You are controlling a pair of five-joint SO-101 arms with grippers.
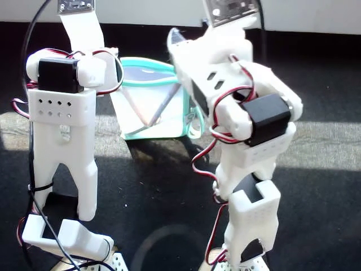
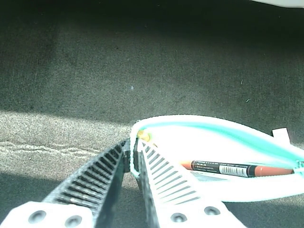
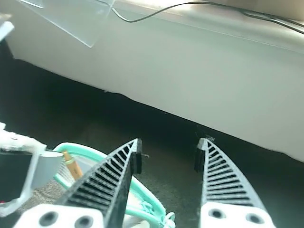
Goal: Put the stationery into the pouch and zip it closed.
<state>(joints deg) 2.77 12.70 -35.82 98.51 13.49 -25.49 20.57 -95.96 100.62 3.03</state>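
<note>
A: Pouch (image 1: 152,107), material and place?
B: Soft translucent white, teal zipper rim, mouth open, upright on the dark felt-like table (image 2: 95,71); slim orange pen (image 2: 237,169) inside.
A: Jaws?
B: Ribbed left gripper (image 2: 134,152) pinched on the pouch's rim; right gripper (image 3: 168,156) spread apart above it, facing a smooth white wall (image 3: 190,71).

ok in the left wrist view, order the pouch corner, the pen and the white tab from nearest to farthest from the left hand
1. pouch corner: pinched in the left hand, touching it.
2. pen: lying inside the pouch, partway along it.
3. white tab: at the pouch's far end, beyond the pen.
</note>
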